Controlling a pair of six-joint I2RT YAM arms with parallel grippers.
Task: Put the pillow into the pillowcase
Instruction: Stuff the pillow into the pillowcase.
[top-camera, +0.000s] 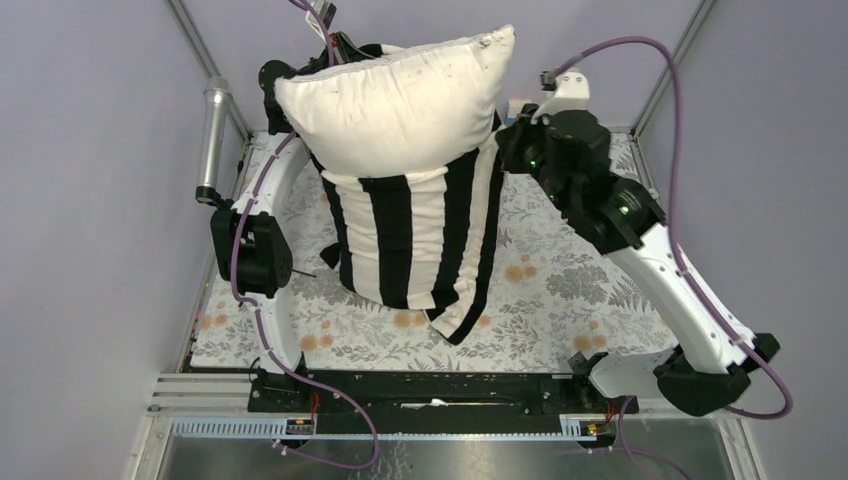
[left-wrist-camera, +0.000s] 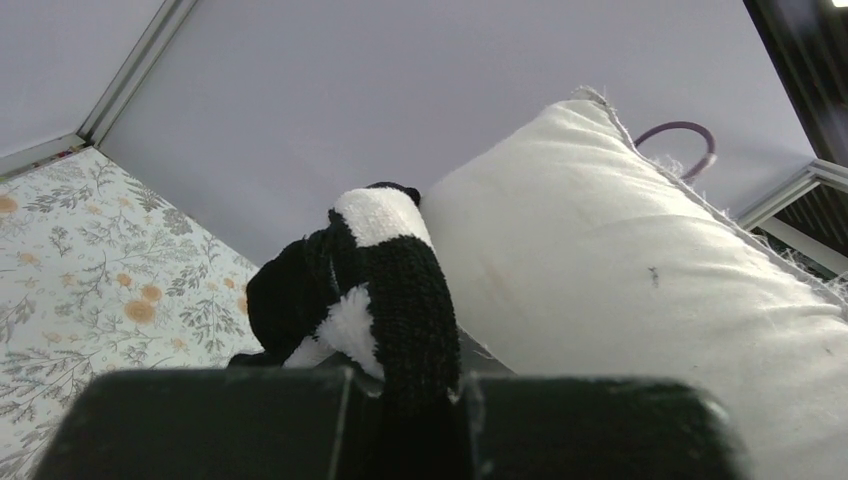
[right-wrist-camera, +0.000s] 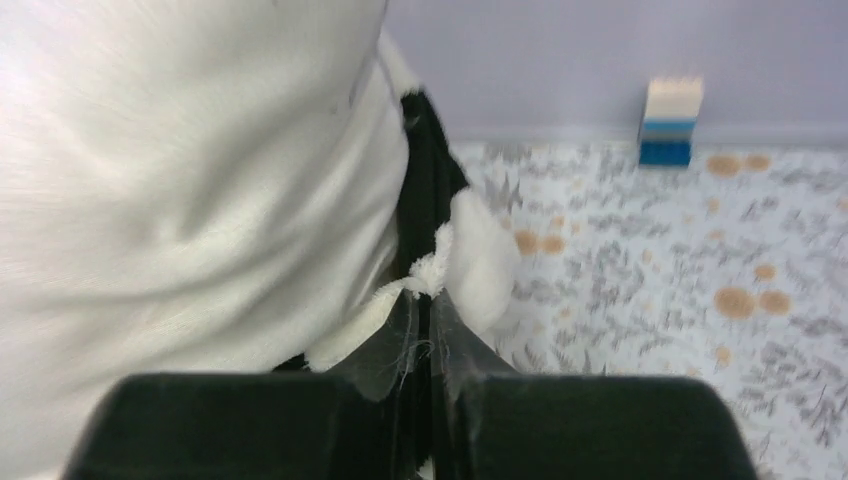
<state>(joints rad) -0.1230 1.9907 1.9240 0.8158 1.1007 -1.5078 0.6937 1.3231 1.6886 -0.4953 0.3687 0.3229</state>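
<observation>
The pillowcase (top-camera: 410, 235) hangs by its mouth above the table (top-camera: 560, 290) — left end effector (left-wrist-camera: 400, 385) clamped on one striped rim, right end effector (right-wrist-camera: 425, 335) pinched on the opposite hem — likely so the pillow (top-camera: 400, 95), half inside and bulging out the top, can sink in.

No readable text, labels — none legible
</observation>
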